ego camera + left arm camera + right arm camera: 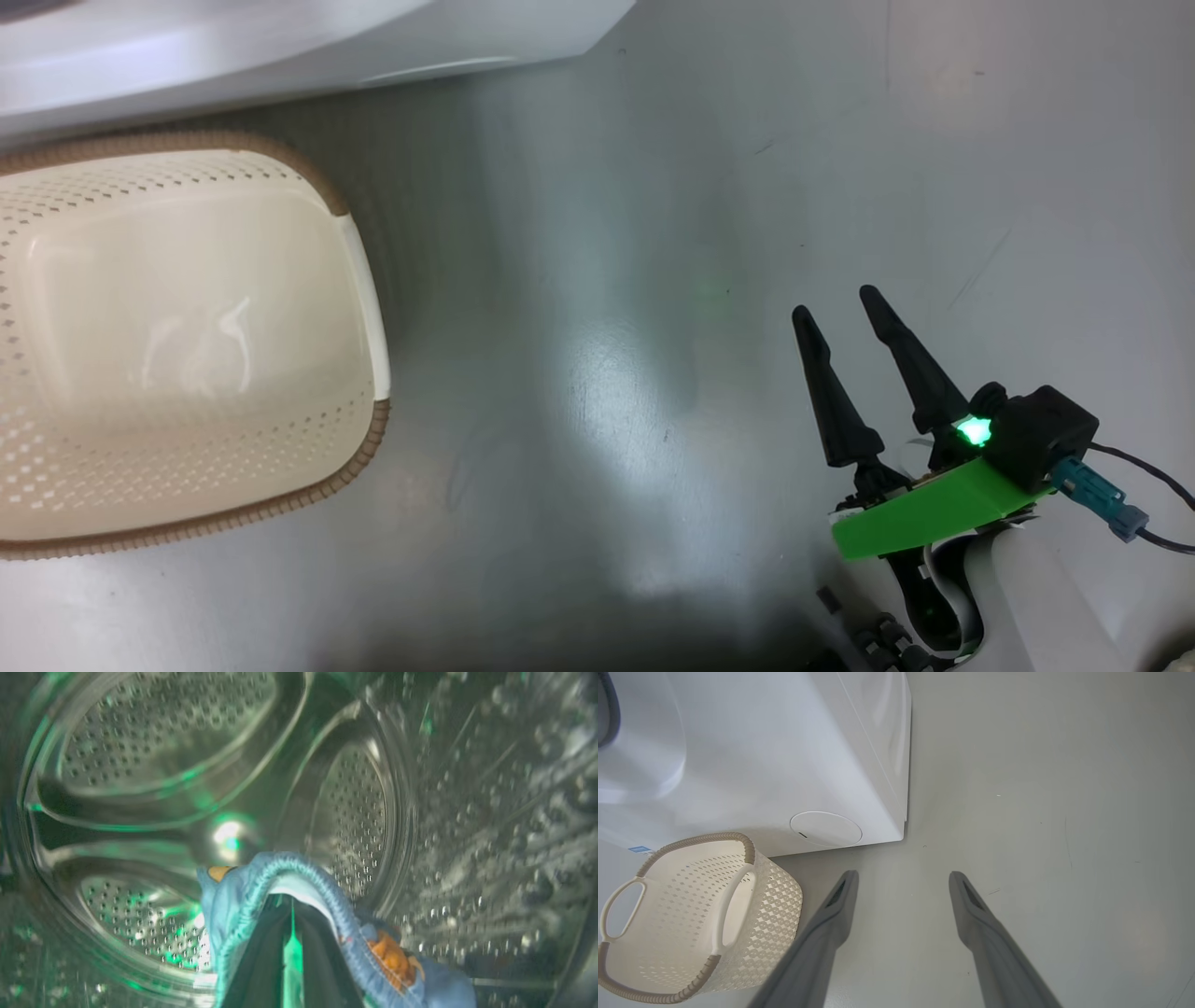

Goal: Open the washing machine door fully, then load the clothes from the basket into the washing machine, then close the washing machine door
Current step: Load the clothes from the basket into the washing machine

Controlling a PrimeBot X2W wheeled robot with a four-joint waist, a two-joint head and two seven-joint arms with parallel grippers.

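My left gripper [290,905], clamped on soft light-blue orange-printed fabric [233,905].
The cloth drapes over my fingertips inside the perforated steel drum [355,812]; my right gripper [835,301] gapes wide.

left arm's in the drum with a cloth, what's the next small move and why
Probably open the left gripper and let go. It is shut on the blue cloth deep inside the drum, with perforated steel all around, so the cloth should drop in there. The basket looks empty, so nothing more seems to need fetching.
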